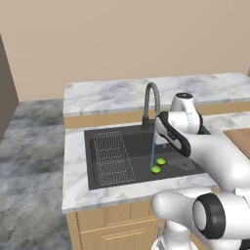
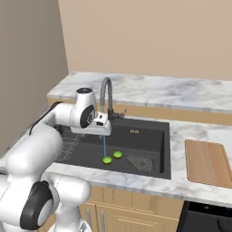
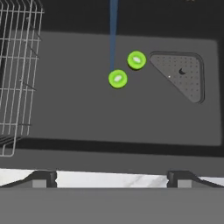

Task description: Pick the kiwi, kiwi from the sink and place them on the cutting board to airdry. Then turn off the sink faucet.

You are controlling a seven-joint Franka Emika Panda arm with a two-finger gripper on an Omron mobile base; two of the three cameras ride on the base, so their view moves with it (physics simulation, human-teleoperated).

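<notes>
Kiwis point(image 3: 117, 79) point(image 3: 136, 60) were bright lime green with a paler centre, on the dark grey floor of the sink point(image 3: 87, 113); the water stream point(image 3: 113, 30) read as a thin blue line, the drain grate point(image 3: 181, 74) was grey with a fine dotted mesh, and the wire rack point(image 3: 17, 74) at the basin's left end was pale silver. Faucet point(image 2: 107, 97) was dark grey metal, countertop point(image 2: 149, 93) white marble with grey veining, cabinet fronts point(image 1: 117, 222) light tan wood. Cutting board point(image 2: 207, 162) was warm brown with a darker rim, wall point(image 2: 149, 36) plain beige, arm point(image 2: 68, 118) white with dark joints.
</notes>
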